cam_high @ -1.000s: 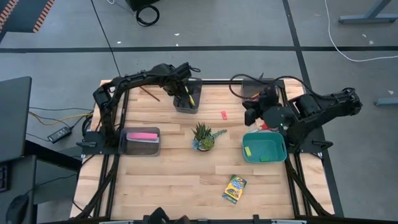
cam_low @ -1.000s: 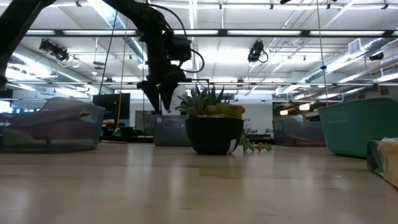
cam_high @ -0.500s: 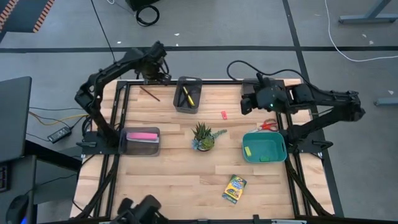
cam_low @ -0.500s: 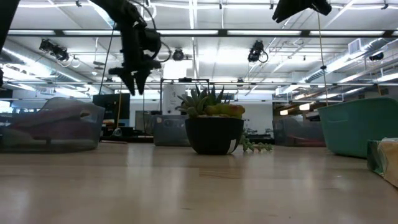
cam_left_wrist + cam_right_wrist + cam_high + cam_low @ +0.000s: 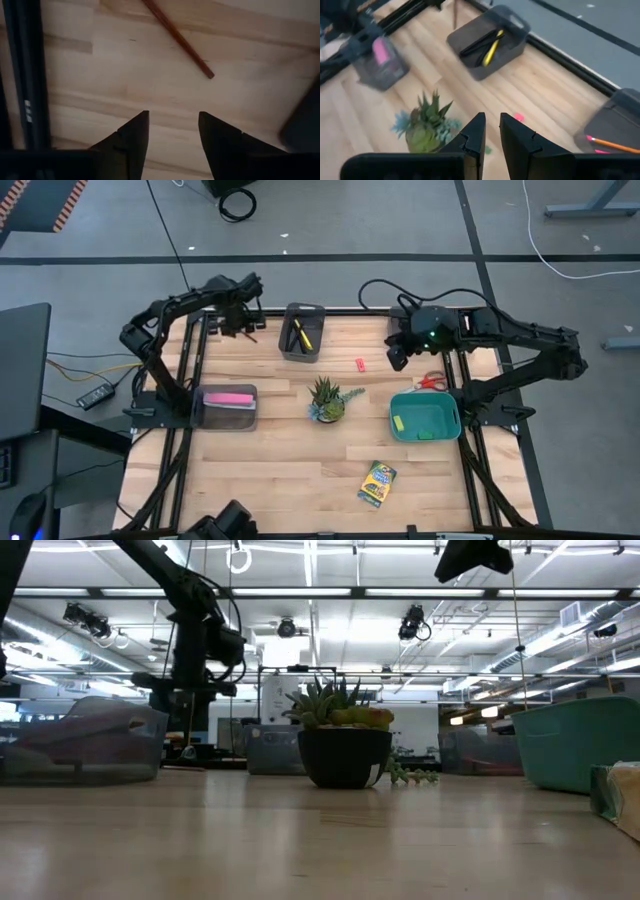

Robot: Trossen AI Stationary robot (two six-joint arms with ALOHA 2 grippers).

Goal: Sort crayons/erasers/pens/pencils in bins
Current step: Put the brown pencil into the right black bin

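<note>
Left arm off the pen bin, now over the stray red pencil at the table's far left corner.

A second ago the left gripper (image 5: 240, 320) hung in the dark grey bin (image 5: 302, 333) holding the black and yellow pens (image 5: 301, 335); it has swung left and come down over the lone red pencil (image 5: 177, 38), fingers (image 5: 131, 137) spread and empty, tips short of it, not touching. Reads as a finished drop, next pickup starting. Pencil lies flat on bare wood beside the frame rail, long axis diagonal, near end toward the pen bin, far end toward the table's corner. Right gripper (image 5: 398, 358) still hovers above the small pink eraser (image 5: 360, 363), fingers nearly closed, holding nothing. Crayon box (image 5: 377, 482) unsorted at the near edge.
</note>
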